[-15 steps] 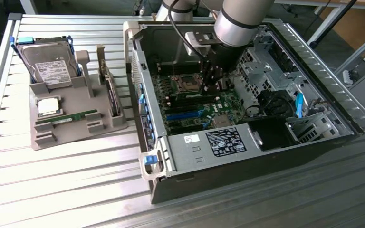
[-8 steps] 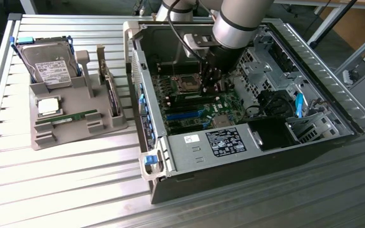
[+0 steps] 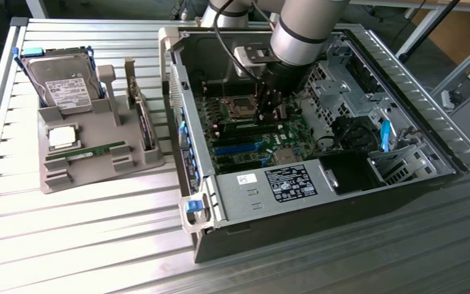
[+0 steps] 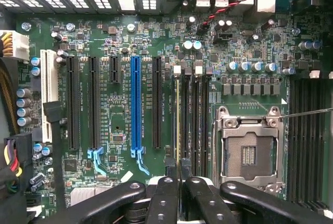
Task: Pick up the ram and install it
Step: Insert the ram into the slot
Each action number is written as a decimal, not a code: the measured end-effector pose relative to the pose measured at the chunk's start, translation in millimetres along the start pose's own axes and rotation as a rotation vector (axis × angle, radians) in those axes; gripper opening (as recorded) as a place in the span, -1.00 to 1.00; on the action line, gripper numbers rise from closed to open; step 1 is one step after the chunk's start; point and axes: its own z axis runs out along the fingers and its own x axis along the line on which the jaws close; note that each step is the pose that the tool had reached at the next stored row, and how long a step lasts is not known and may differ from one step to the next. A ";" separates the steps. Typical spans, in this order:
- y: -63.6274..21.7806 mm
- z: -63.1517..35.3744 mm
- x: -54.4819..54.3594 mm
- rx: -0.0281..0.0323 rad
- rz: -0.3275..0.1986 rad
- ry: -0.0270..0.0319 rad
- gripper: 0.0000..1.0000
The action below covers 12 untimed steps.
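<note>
The claw [image 4: 178, 180] was clamped on the ram [image 4: 177, 125] — thin and edge-on — over a slot in the green board [image 4: 119, 37].

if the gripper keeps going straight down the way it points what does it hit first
Most likely the ram slot on the motherboard: the gripper points straight down beside the empty CPU socket. Depth is unclear.
</note>
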 end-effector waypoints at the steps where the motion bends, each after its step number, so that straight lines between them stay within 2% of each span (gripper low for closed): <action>1: 0.6 1.1 -0.2 0.0000 0.000 0.0001 -0.79; 12: 3.5 8.2 -1.2 0.0001 0.001 0.0000 -0.79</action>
